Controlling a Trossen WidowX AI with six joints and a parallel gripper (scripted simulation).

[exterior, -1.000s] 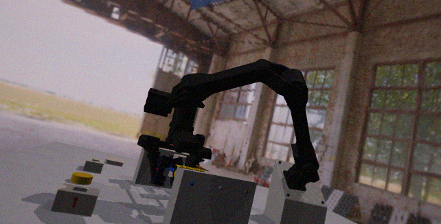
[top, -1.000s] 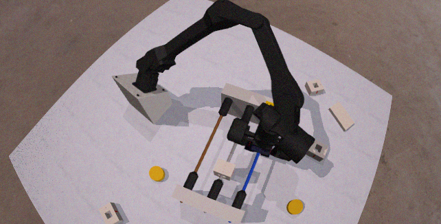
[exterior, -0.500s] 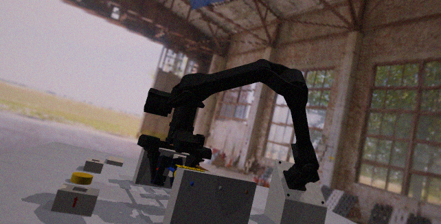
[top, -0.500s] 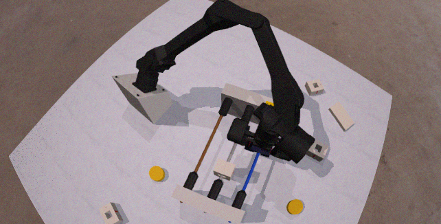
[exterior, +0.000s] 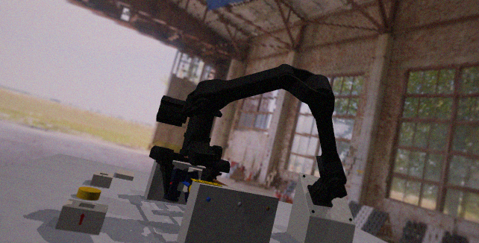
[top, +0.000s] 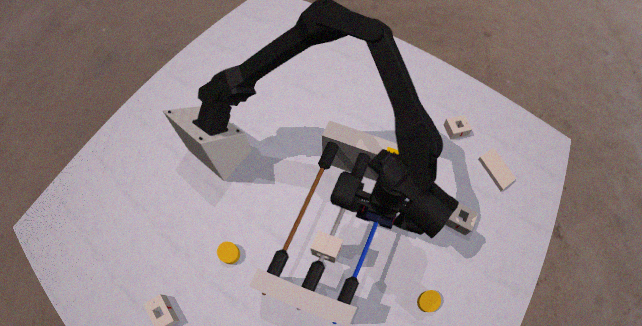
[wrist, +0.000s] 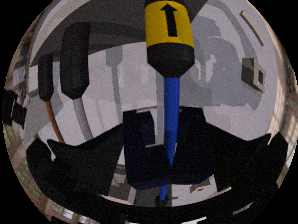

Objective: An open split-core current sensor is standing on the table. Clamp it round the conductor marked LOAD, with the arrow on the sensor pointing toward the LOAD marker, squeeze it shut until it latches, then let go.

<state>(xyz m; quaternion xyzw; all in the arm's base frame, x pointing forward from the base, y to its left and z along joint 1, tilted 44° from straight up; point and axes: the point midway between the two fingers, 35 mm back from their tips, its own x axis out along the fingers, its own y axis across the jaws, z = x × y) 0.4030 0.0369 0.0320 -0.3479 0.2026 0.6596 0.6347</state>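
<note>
My gripper (top: 378,211) (exterior: 180,182) (wrist: 164,127) is shut on the dark navy current sensor (top: 375,218) (exterior: 177,176) (wrist: 192,172), one finger on each side. The sensor sits at the blue conductor (top: 365,250) (wrist: 171,102), which runs between its two halves in the wrist view. A gap shows between the halves there; whether the latch has caught cannot be told. The yellow marker with a black arrow (wrist: 156,30) is round the sleeve at the blue conductor's end; the arrow points away from the sensor. The sensor's own arrow cannot be made out.
Brown (top: 303,209) and grey (top: 337,221) conductors run beside the blue one between two end blocks (top: 305,295) (exterior: 235,212). A pale block (top: 327,245) sits on the grey one. Yellow discs (top: 228,252) (top: 429,301), pale holed blocks (top: 457,128) (top: 172,311) and a flat block (top: 496,169) stand around.
</note>
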